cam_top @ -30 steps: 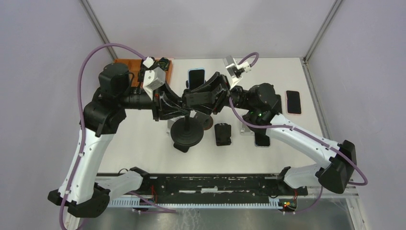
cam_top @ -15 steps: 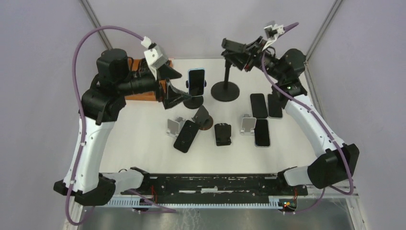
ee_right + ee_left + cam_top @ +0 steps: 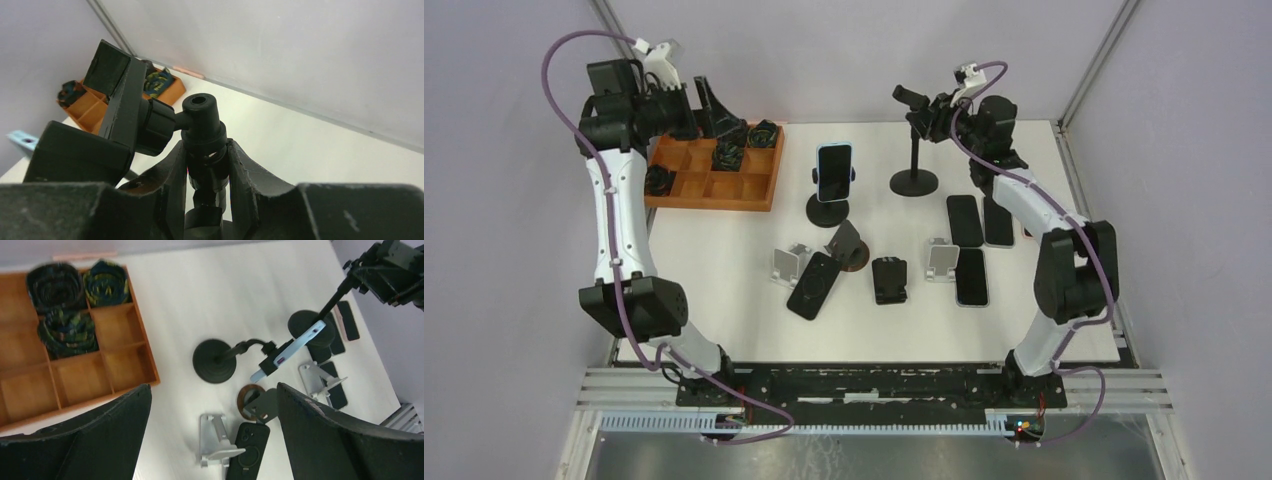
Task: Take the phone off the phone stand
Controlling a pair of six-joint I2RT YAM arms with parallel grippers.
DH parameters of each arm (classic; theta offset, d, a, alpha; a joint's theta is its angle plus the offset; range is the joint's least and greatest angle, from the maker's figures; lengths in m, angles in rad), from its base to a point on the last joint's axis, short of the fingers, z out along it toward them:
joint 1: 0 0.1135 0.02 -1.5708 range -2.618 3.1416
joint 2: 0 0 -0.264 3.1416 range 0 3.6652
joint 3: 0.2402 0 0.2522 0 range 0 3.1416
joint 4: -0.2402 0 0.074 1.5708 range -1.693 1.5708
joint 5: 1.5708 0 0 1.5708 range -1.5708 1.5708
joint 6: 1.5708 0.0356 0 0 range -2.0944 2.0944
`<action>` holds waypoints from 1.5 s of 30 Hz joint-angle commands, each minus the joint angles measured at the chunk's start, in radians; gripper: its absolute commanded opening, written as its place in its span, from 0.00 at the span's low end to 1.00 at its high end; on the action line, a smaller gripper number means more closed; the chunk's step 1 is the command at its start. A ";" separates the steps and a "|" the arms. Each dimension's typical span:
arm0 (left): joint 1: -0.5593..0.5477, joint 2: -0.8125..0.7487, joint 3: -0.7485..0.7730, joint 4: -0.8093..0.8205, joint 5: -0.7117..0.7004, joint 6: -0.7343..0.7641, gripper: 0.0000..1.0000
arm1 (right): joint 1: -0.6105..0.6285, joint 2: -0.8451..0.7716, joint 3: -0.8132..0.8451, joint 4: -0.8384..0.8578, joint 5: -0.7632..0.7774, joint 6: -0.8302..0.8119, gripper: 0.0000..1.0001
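Gripping empty stand pole w/ R jaws; L jaws wide apart (phone sits in phone stand).

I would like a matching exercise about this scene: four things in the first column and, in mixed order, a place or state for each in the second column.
Column one:
1. light blue phone
2. left hand
3. right hand
4. wooden tray

Column two:
A. shut on the pole of the empty black stand
B. at the far left of the table
C. open, holding nothing
D. clamped in the phone stand with a round base

Pairs: 1-D, 2-C, 3-A, 4-B
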 commanded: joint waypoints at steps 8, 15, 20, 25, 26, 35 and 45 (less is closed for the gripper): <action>-0.008 -0.104 -0.280 -0.002 -0.095 0.138 1.00 | 0.015 0.289 0.170 0.417 -0.008 -0.034 0.05; -0.006 -0.088 -0.284 -0.015 -0.090 0.145 1.00 | 0.067 0.358 0.119 0.517 0.009 -0.185 0.11; -0.008 -0.091 -0.306 -0.006 -0.083 0.154 1.00 | 0.081 0.295 -0.071 0.647 0.026 -0.197 0.17; -0.007 -0.105 -0.297 -0.005 -0.083 0.153 1.00 | 0.080 0.238 -0.257 0.718 0.022 -0.181 0.39; -0.008 -0.111 -0.297 -0.006 -0.080 0.152 1.00 | 0.078 0.233 -0.279 0.723 0.012 -0.171 0.45; -0.007 -0.140 -0.273 -0.040 -0.069 0.157 1.00 | 0.074 0.059 -0.434 0.595 0.093 -0.192 0.98; -0.004 -0.153 -0.213 -0.089 -0.066 0.162 1.00 | 0.033 -0.251 -0.622 0.225 0.119 -0.098 0.98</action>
